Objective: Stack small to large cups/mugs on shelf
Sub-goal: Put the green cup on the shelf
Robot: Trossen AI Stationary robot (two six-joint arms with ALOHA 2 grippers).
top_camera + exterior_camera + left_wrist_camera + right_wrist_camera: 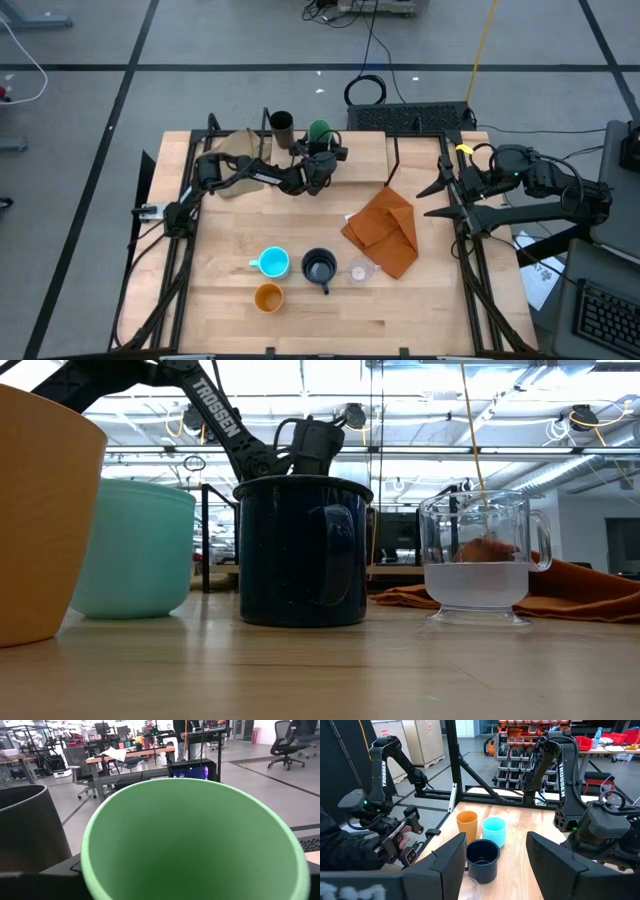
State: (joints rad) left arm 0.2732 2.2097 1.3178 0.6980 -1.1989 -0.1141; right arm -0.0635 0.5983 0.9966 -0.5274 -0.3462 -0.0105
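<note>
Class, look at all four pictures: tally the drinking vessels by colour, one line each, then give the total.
Dark brown cup: 1
Green cup: 1
Light blue mug: 1
Orange cup: 1
Navy mug: 1
Clear cup: 1
Total: 6
</note>
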